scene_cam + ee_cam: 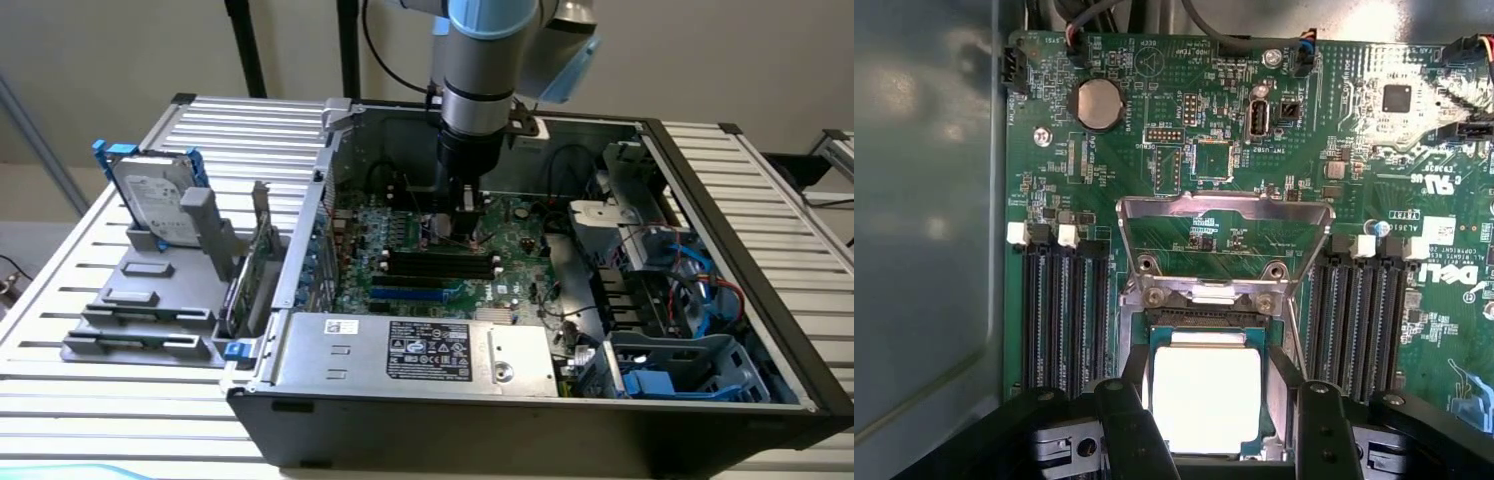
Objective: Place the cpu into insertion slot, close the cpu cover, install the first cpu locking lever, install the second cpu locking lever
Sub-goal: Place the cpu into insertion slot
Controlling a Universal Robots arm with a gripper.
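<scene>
The arm [474,90] reaches straight down into the computer case [534,430], its claw [1219,388] spread open astride the cpu [1206,405], which lies in the insertion slot [1278,395]; the cpu cover [1294,212] stands raised.

One open computer case [534,430], one green board [1104,170], one square chip [1206,400], one raised metal cover [1224,208], one coin battery [1097,104], four white slot clips [1017,235], one hard drive [147,200], one power supply box [427,350].
</scene>
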